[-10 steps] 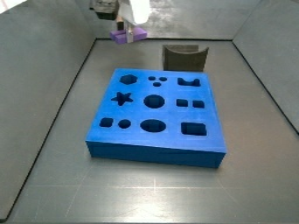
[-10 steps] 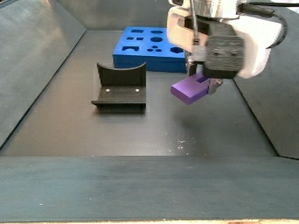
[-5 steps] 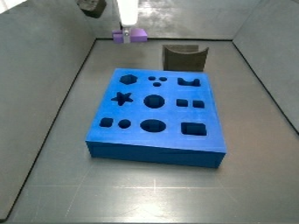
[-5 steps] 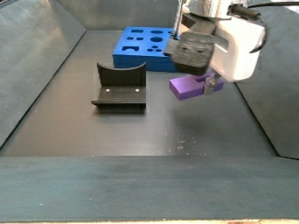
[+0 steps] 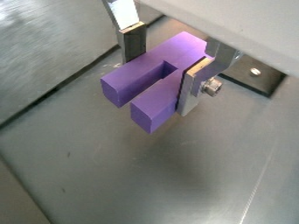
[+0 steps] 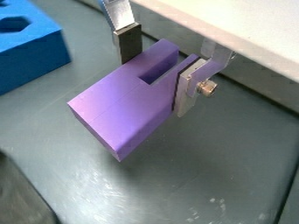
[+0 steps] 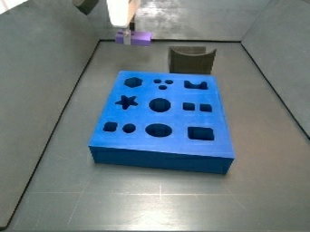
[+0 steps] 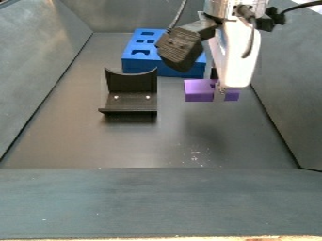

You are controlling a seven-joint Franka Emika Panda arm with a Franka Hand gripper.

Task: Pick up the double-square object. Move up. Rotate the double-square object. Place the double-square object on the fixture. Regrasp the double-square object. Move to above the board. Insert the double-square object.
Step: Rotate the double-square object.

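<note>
The double-square object [image 5: 149, 86] is a light-purple notched block hanging in the air, and my gripper [image 5: 163, 70] is shut on it with one silver finger on each side. Both wrist views show the notch between the fingers [image 6: 126, 45]. In a side view the block [image 8: 208, 90] hangs level, to the right of the dark fixture [image 8: 128, 94] and above the floor. The other side view puts the block [image 7: 136, 38] near the back wall, left of the fixture [image 7: 191, 60] and beyond the blue board [image 7: 179, 118]. My gripper [image 7: 130, 33] reaches down from above.
The board [image 8: 145, 64] has several dark cut-outs and lies behind the fixture. Grey walls close in the floor on all sides. A corner of the board [image 6: 30, 52] shows beside the held block.
The wrist has turned while holding the block. The block hung level a second ago too and has since turned about the vertical. It stays at about the same spot above the floor.
</note>
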